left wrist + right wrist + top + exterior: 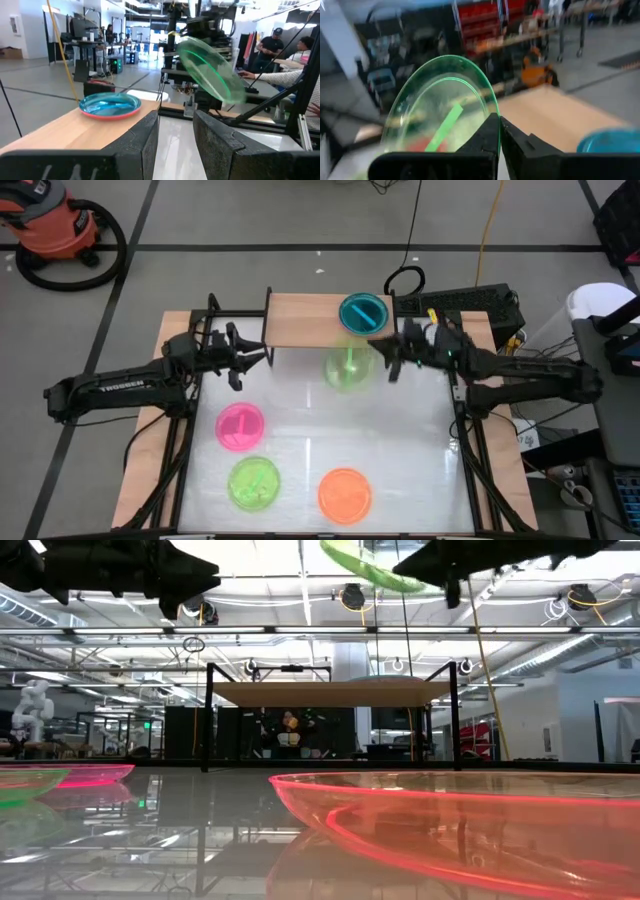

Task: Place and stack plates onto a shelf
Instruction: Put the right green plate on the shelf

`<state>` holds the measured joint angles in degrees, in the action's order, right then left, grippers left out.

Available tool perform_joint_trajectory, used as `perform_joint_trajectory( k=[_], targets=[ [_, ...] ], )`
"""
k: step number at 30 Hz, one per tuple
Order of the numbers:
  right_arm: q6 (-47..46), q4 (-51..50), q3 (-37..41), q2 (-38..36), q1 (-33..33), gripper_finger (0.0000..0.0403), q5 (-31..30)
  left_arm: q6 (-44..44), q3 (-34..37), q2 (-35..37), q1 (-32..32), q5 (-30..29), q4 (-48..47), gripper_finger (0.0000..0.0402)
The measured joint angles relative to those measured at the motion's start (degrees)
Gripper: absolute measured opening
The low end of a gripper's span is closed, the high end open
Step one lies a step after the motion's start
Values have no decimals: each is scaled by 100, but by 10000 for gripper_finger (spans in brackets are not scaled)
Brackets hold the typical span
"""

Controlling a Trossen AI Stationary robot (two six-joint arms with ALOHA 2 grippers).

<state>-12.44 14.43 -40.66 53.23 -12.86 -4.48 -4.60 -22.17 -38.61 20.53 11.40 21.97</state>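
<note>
Workshop floor all round, and a white tabletop [400, 470] in the middle with your wooden shelf [310, 320] along its far edge, so that's your stage. You're mid-carry right now: the right gripper [385, 358] has its fingers clenched on the rim of a green plate [349, 370], holding it tilted up in the air just in front of the shelf. From the right wrist view you can see the two fingers pinched tight on the plate's edge, with the board beyond.

On the shelf already there's a blue plate [362, 313] near its right end, and from the left wrist view it looks like it sits on something reddish underneath, maybe a pink or orange one, hard to say. Waiting on the tabletop: a pink plate [240, 426], a second green plate [253, 483] (could be a stack, I can't tell) and an orange plate [345, 493].

Your left gripper [240, 360] hangs near the shelf's left end, fingers parted and holding nothing.

Next, I'd say you need to level that green plate out, bring it over the shelf and lower it to the left of the blue one before letting go. Drop it tilted and it'll probably slide on the shelf. Left arm could then go for the pink plate, it's the closest.
</note>
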Motion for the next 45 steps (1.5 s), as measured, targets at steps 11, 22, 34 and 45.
perform_joint_trajectory(
  k=[11, 22, 34, 45],
  targets=[
    [-728, 1832, -696, 1948, -2156, 0, 1351, 42, 0, 0, 1, 0, 65, 129],
    [-785, 1841, -2532, 4053, -2280, 0, 1671, 39, 0, 1, 1, 2, 63, 129],
    [-765, 2137, -2933, 5350, -2295, 0, 1504, 129, 0, 2, 2, 1, 60, 129],
    [-532, 1980, -2935, 5471, -2261, 0, 1352, 133, 0, 0, 2, 2, 57, 129]
  ],
)
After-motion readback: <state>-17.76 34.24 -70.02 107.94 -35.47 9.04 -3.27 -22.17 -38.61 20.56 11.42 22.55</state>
